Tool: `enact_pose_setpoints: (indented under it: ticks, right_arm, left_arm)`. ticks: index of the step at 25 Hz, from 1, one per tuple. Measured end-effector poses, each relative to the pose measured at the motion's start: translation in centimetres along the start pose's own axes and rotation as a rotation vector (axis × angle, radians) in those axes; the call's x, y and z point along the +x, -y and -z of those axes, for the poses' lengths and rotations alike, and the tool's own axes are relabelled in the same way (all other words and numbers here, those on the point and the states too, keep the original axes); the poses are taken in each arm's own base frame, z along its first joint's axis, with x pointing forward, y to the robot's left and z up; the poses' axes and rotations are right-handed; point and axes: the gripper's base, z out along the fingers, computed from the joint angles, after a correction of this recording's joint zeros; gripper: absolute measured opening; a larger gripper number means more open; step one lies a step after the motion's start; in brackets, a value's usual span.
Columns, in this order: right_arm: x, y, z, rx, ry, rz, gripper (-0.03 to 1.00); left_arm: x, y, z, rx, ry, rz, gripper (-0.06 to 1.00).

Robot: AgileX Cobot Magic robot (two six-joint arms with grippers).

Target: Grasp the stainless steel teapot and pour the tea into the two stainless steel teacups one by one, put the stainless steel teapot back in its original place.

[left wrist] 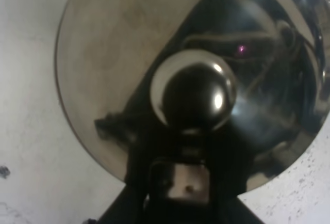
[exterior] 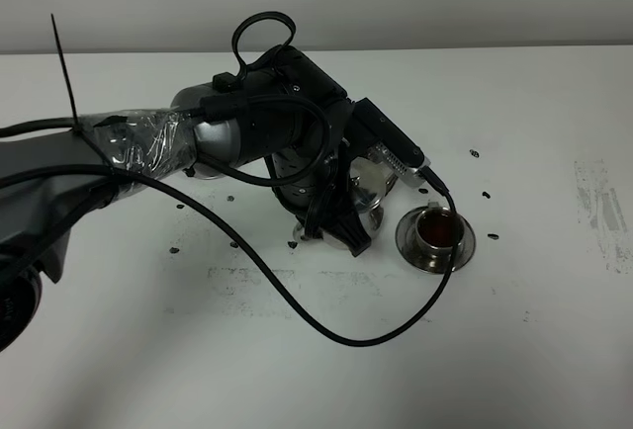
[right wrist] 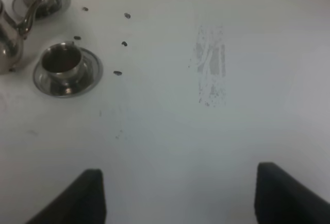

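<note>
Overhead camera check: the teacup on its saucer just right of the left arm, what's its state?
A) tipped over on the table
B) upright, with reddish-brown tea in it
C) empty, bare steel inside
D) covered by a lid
B: the teacup stands upright on its saucer, and dark reddish-brown tea shows inside it.

A robotics test bench is indicated: a plain white tabletop (exterior: pixel 297 389), scuffed at the right edge, is spanned by a robot arm (exterior: pixel 237 137) bound in clear tape (exterior: pixel 148 140) at left, with a loose black cable (exterior: pixel 341 340) trailed across the lower middle.
</note>
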Motion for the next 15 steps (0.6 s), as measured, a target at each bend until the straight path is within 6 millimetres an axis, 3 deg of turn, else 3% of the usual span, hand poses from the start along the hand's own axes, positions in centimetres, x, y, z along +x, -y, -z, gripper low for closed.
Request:
enact_pose_setpoints:
  ticks: [8,15]
  right_arm:
    - [0.0,0.0,0.0,0.000,0.000,0.000,0.59]
    - [0.0,0.0,0.0,0.000,0.000,0.000,0.59]
  left_arm:
    - [1.0,-2.6,2.5,-0.035,0.020,-0.184,0.18]
    - [2.3,-7.9,5.2,-0.123,0.009,-0.189,0.18]
